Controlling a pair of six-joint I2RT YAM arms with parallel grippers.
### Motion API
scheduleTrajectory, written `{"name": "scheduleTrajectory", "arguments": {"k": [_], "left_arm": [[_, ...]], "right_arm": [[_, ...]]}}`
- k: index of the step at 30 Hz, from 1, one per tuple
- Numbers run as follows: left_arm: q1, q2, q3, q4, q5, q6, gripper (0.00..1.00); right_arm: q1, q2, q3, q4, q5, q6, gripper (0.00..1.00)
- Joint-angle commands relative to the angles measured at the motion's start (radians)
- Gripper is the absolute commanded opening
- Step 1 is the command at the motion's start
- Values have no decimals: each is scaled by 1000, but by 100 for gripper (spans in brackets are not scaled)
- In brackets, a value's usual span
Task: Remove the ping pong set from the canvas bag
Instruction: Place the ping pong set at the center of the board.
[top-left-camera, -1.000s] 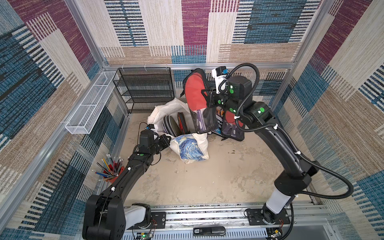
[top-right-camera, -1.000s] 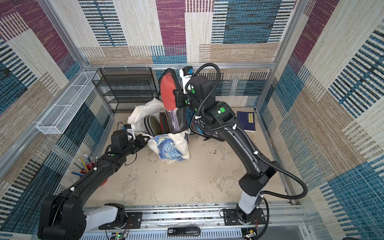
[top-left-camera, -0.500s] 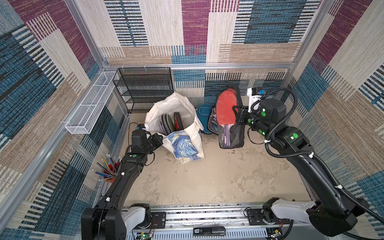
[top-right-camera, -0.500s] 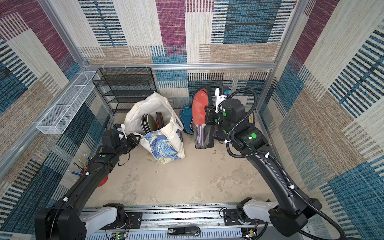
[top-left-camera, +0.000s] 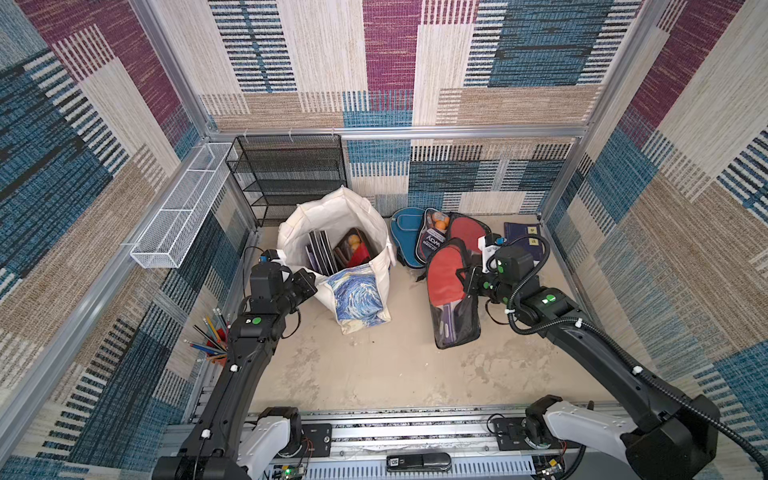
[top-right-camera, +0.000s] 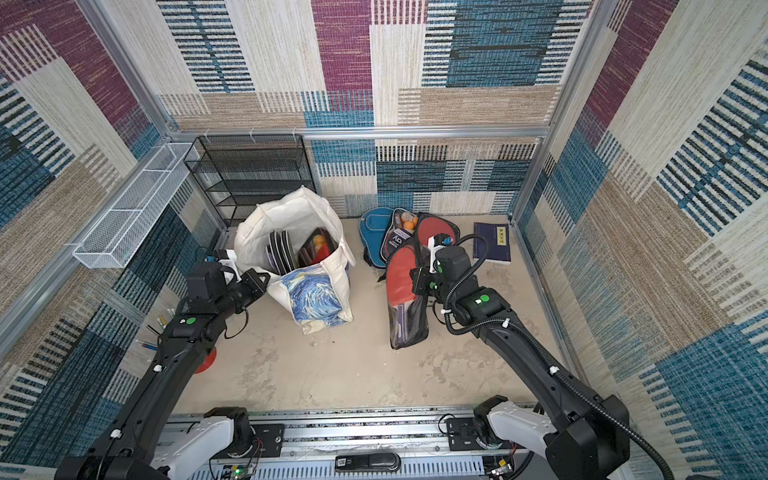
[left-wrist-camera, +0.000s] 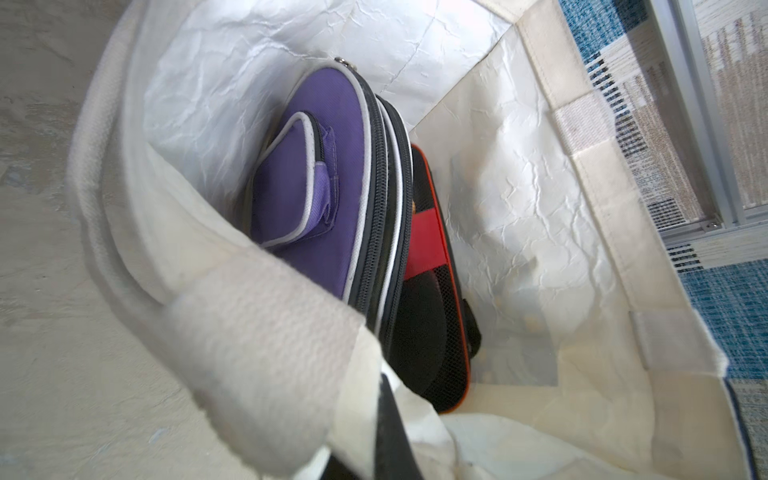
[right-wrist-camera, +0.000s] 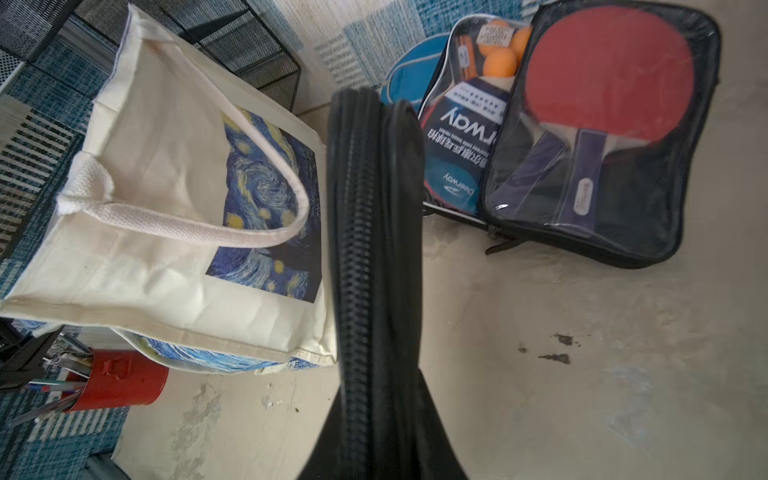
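Within the last second your right end effector (top-left-camera: 467, 280) has carried the ping pong set (top-left-camera: 451, 299) down from above the canvas bag (top-left-camera: 320, 210) and across over open desk (top-left-camera: 374, 374). The set now stands well apart from the bag, its lower end still held clearly above the surface. That end effector is closed narrowly on the case's upper edge, and its wrist view is filled by the black ribbed zip (right-wrist-camera: 374, 249) it pinches. I judge the removal itself done, with only the lowering and release left. Your left end effector (top-left-camera: 305, 282) is fully closed on the bag's rim by the thick woven handle (left-wrist-camera: 266, 332), apparently keeping the mouth open. The set is a flat pouch with a glossy clear plastic front over a red rubber paddle and black fabric binding. The bag is soft cream cloth with a crinkled lining and a blue-and-yellow swirl print. Inside it sit a purple nylon zip cover (left-wrist-camera: 316, 174) and a red-and-black mesh case (left-wrist-camera: 432, 291). Another clear set (top-left-camera: 453, 232) and a blue cover (top-left-camera: 405, 235) lie on the desk behind.
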Motion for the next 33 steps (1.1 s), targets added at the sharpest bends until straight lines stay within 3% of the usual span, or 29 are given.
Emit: {"name": "scheduleTrajectory", "arguments": {"k": [1,12,33], "left_arm": [[9,-10,14,2,-30,60,0],[38,-13,14,-7,-22,70,0],[77,4,-1,19,28,53,0]], "right_arm": [[-1,-4,-61,229,-72,66,0],[0,58,-305,526,-141,190,0],[17,355,-410,813,-80,294,0]]}}
